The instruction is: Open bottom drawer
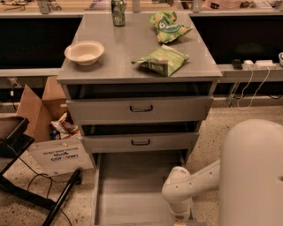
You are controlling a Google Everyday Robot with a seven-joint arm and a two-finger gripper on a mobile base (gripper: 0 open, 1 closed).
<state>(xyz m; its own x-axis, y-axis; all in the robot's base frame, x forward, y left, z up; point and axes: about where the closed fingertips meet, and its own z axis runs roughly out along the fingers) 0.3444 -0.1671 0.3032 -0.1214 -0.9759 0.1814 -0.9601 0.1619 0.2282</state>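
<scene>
Downward front view, jaws at bottom edge

Grey bottom drawer — white hand over it

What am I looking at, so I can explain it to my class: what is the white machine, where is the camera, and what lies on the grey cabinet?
The white shape is a robot arm. Its gripper, the grasping part, hangs at the picture's bottom edge over the bottom drawer, which stands pulled out. One camera looks down from above; where it is mounted is not known. On the cabinet top sit a bowl, a can, a green snack bag and a second green bag. Whether the gripper holds anything cannot be seen.
</scene>
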